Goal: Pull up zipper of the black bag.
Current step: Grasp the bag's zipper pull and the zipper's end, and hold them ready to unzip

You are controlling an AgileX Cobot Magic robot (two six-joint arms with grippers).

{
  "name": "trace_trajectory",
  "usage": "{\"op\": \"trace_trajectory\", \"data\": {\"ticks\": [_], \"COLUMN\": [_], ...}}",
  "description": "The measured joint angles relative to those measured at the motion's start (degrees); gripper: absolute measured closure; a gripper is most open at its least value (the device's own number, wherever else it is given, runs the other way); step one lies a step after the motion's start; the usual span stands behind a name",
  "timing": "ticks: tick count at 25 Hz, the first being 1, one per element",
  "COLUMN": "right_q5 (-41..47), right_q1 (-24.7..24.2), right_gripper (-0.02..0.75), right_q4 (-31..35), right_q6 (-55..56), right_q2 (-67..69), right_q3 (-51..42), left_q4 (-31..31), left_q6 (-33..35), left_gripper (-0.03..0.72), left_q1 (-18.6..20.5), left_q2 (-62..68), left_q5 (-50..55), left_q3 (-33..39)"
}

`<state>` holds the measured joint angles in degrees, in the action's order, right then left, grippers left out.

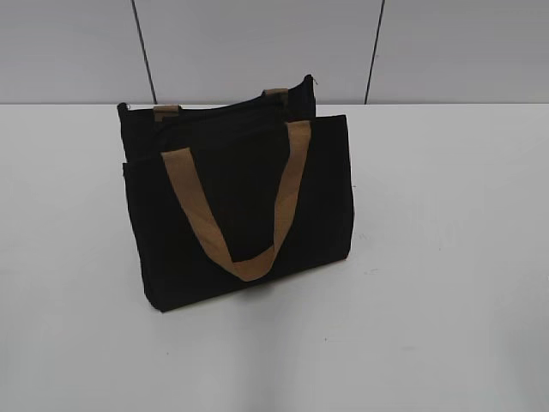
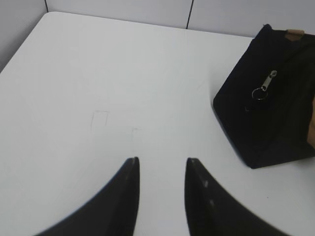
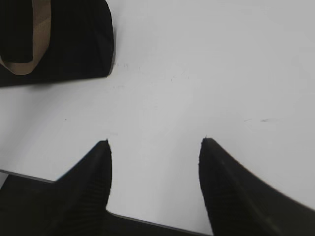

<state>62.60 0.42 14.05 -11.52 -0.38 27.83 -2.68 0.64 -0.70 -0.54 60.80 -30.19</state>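
Bag right of left gripper.

One black bag stands on one white table. Two tan handles show: one hanging down the front, one peeking at the back rim. One metal zipper pull shows at three o'clock in the left wrist view.

A boxy black fabric bag is seen standing upright on a white table, before a pale grey panelled wall. A flat tan webbing handle is draped down its front face; the second tan handle's ends are glimpsed at the rear rim.
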Motion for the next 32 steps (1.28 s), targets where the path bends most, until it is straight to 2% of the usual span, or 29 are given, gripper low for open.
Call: {"op": "trace_trajectory", "data": {"ticks": [32], "right_q5": [0.00], "right_q1": [0.00], "right_gripper": [0.297], "right_q4": [0.00], "right_q6": [0.00], "right_q2": [0.00], "right_q3": [0.00], "left_q4": [0.00], "left_q6": [0.00], "left_gripper": [0.449], "left_q1": [0.00], "left_q2": [0.00], "left_q5": [0.00], "left_q3": [0.00]}}
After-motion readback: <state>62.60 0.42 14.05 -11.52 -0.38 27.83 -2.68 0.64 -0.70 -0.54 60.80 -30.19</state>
